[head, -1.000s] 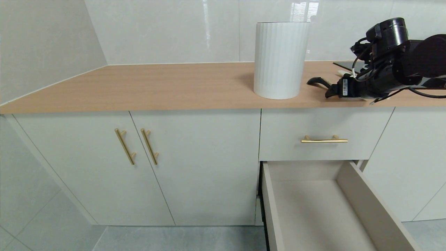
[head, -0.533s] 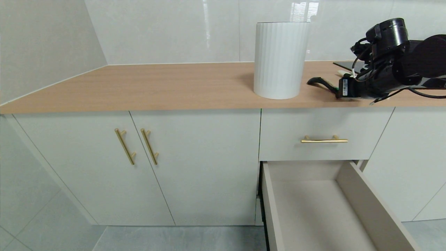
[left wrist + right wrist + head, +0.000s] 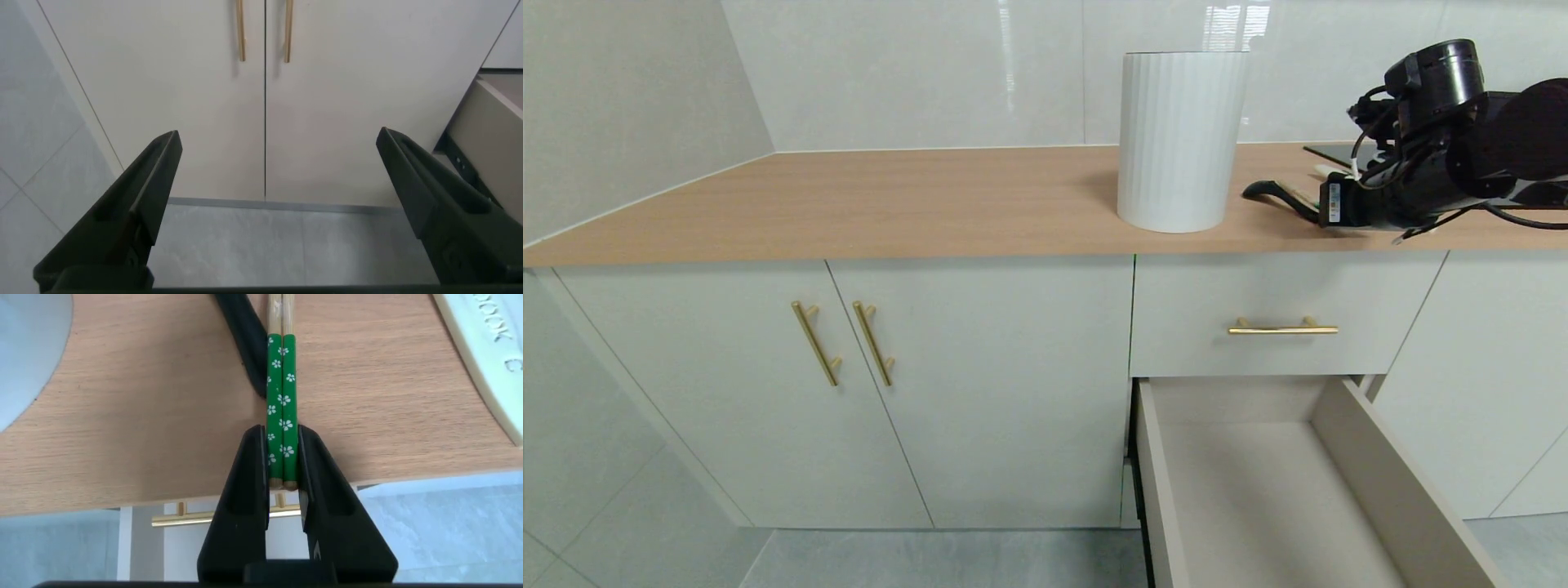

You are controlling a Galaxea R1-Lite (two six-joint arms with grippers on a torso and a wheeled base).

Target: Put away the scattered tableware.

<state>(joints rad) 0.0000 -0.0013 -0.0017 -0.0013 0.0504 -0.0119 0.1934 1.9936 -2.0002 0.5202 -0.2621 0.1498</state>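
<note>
A pair of wooden chopsticks [image 3: 282,367] with green flowered ends lies on the wooden counter [image 3: 890,196]. My right gripper [image 3: 283,449] is shut on their green ends, close to the counter's front edge. A black utensil [image 3: 239,343] lies right beside the chopsticks; in the head view its dark handle [image 3: 1267,191] sticks out just left of my right gripper [image 3: 1321,214]. The lower drawer [image 3: 1372,474] below stands pulled out with nothing inside. My left gripper [image 3: 279,143] hangs open low in front of the cabinet doors, holding nothing.
A tall white ribbed container [image 3: 1180,139] stands on the counter just left of the black utensil. A pale, narrow utensil [image 3: 490,359] lies on the other side of the chopsticks. A dark flat slab [image 3: 1335,153] sits at the back right. The upper drawer [image 3: 1282,329] is closed.
The right gripper's fingers, spread apart one second ago, have closed on the chopsticks, and the wrist has barely moved. The rest is as before.
</note>
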